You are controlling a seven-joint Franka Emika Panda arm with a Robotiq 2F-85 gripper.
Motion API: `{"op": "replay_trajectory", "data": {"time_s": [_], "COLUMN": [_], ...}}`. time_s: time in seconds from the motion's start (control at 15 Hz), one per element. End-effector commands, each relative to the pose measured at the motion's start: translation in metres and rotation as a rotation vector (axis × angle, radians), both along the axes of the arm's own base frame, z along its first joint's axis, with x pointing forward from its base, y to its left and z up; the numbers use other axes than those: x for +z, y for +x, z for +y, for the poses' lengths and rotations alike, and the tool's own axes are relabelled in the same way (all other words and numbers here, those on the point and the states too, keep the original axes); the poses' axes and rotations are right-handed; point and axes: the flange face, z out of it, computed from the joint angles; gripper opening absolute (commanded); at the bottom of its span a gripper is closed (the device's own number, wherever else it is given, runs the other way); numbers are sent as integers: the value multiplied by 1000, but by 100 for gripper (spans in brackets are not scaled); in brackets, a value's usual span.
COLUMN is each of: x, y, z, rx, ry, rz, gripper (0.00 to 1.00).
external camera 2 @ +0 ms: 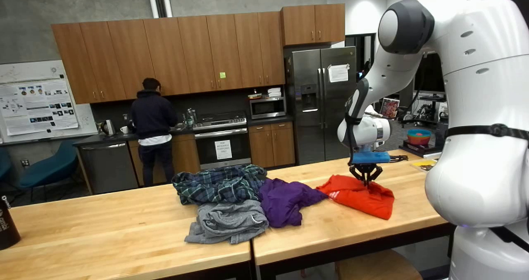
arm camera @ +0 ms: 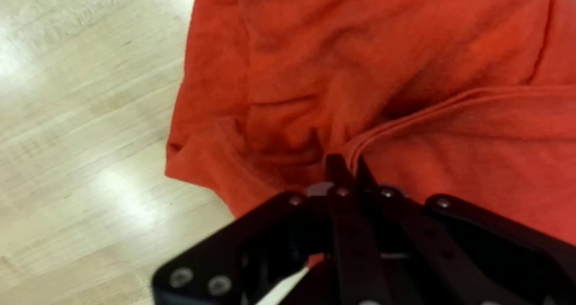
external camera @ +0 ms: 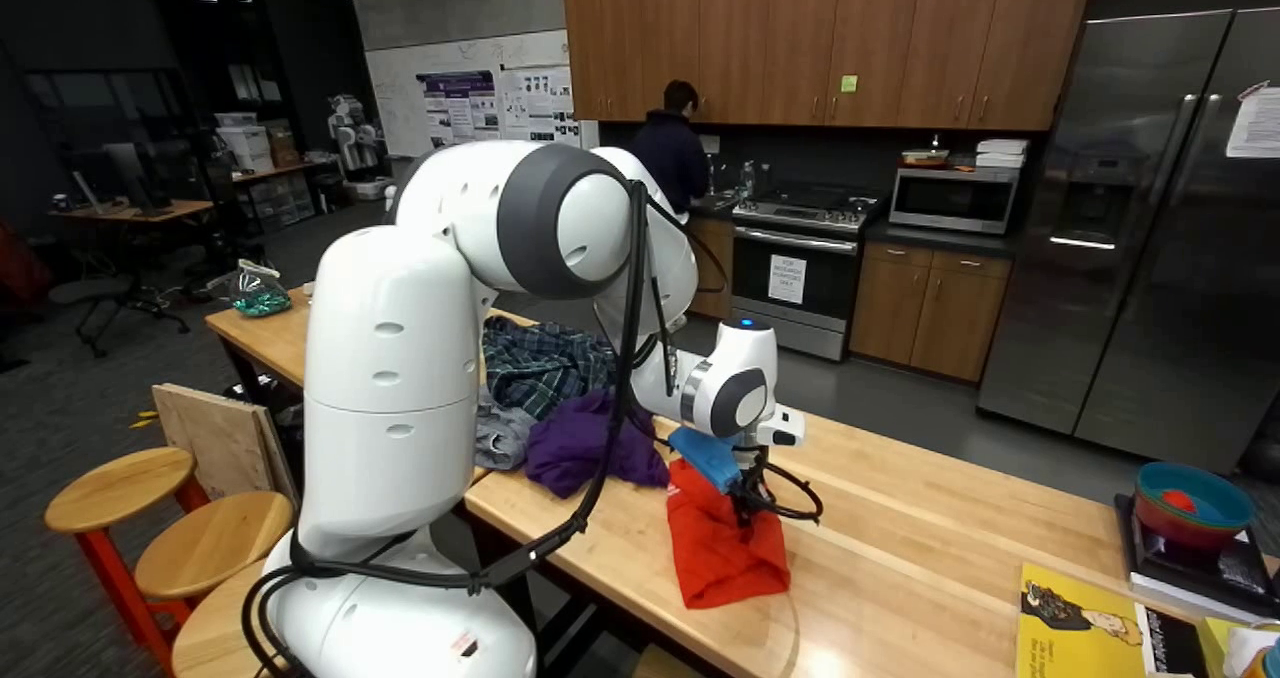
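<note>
red garment (arm camera: 288, 66) fills most of the wrist view, crumpled on the wooden table (arm camera: 90, 161). gripper (arm camera: 347, 164) jaws are together, clamped on a fold of it.

in an exterior view: garment lies on the table, gripper pointing down into it, blue wrap (external camera 2: 370, 157) above the jaws. purple garment (external camera 2: 285, 201) just beside it; touching or not, can't tell. plaid garment (external camera 2: 223, 184) and gray garment (external camera 2: 233, 218) bunched up against the purple one. dark cup (external camera 2: 7, 226) cut off at the edge, lettering only partly visible. person (external camera 2: 152, 119) in the background, back turned. paper sign (external camera 2: 223, 150) on the oven (external camera 2: 241, 145) reads "for research purposes only". sheet (external camera 2: 339, 72) on the fridge (external camera 2: 306, 67), text too small. white mark (external camera 2: 334, 195) on the red fabric, can't make out a brand.

in an exterior view: arm (external camera: 390, 458) hides part of the gray garment; black cable (external camera: 632, 288) crosses in front of the purple one, more cable loops out by the gripper. yellow book (external camera: 1060, 648) on the table, drawn figure on it, writing too blurred. nested bowls (external camera: 1165, 528) farther along, red item (external camera: 1178, 501) inside. clear bag of green stuff (external camera: 260, 300) on the tabletop farther back.
</note>
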Motion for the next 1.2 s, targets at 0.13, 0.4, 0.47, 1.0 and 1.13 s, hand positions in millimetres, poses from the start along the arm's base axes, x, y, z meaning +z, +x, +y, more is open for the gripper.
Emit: {"op": "replay_trajectory", "data": {"time_s": [0.13, 0.4, 0.47, 1.0, 1.13], "x": [19, 30, 33, 51, 56], "y": [-7, -19, -22, -55, -65], "z": [15, 35, 38, 40, 35], "rx": [21, 67, 75, 94, 85], "ry": [-5, -3, -4, 8, 21], "rz": [-49, -81, -89, -153, -170], "gripper": [1, 1, 1, 1, 1]}}
